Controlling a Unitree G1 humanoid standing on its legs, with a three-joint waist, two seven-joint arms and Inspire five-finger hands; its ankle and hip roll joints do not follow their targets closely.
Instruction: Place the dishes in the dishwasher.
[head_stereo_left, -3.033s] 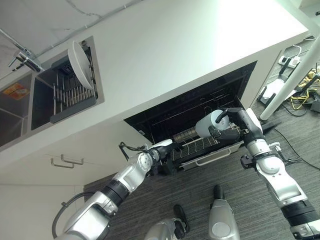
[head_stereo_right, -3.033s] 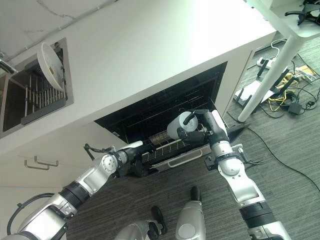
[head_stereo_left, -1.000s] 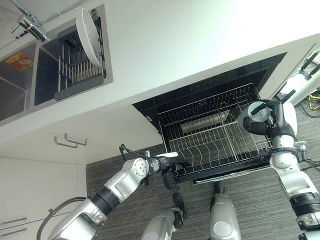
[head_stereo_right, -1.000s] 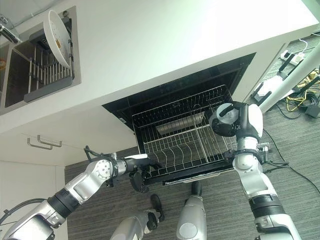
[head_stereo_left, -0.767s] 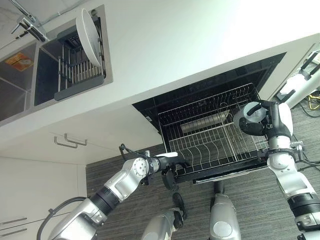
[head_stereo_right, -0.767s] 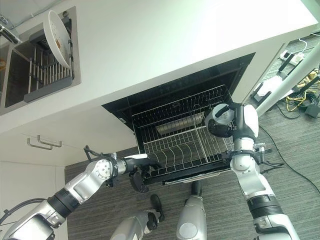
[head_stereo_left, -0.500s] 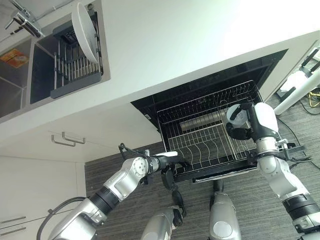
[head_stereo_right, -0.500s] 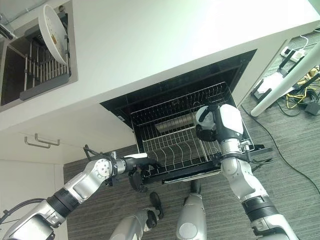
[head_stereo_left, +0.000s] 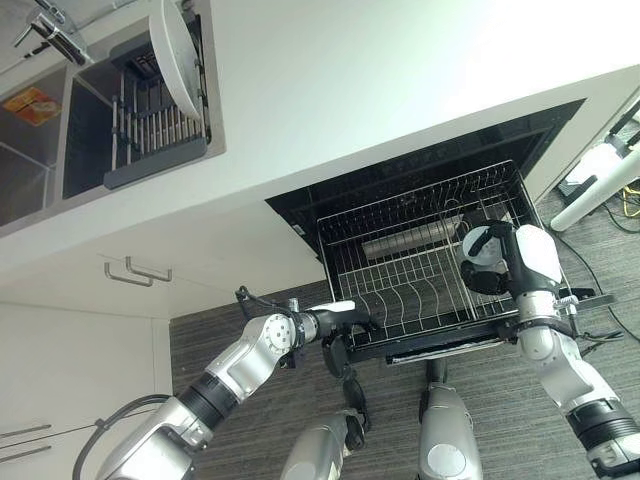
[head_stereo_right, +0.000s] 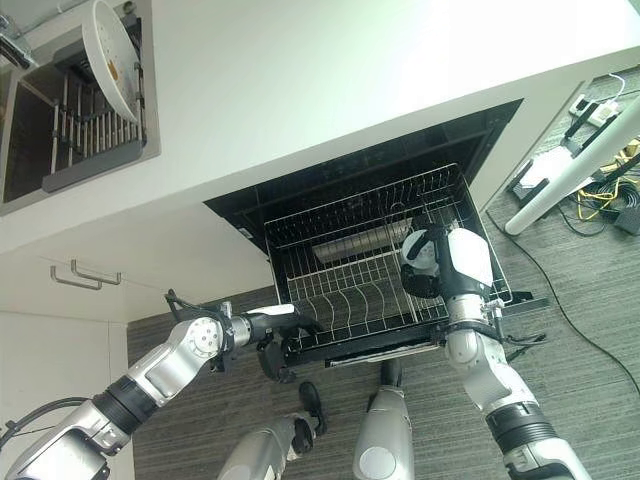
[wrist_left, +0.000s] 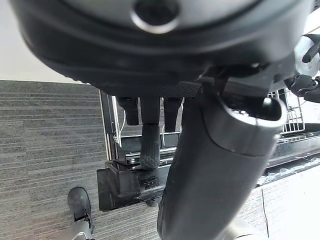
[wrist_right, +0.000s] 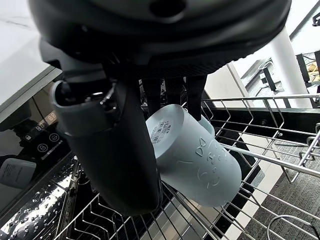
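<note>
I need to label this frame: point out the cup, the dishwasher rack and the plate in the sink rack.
cup (wrist_right: 192, 152): right wrist view, on its pale side wall.
dishwasher rack (head_stereo_left: 400, 285): left eye view, on the wire tines of its floor.
plate (head_stereo_right: 108, 52): right eye view, on its white face.

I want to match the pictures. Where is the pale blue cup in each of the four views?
Left eye view: the pale blue cup, in the right hand, over the wire rack's right side.
Right eye view: the same, right of centre.
Left wrist view: I cannot make it out.
Right wrist view: centre, above the rack wires.
Shared landmark: the wire rack.
</note>
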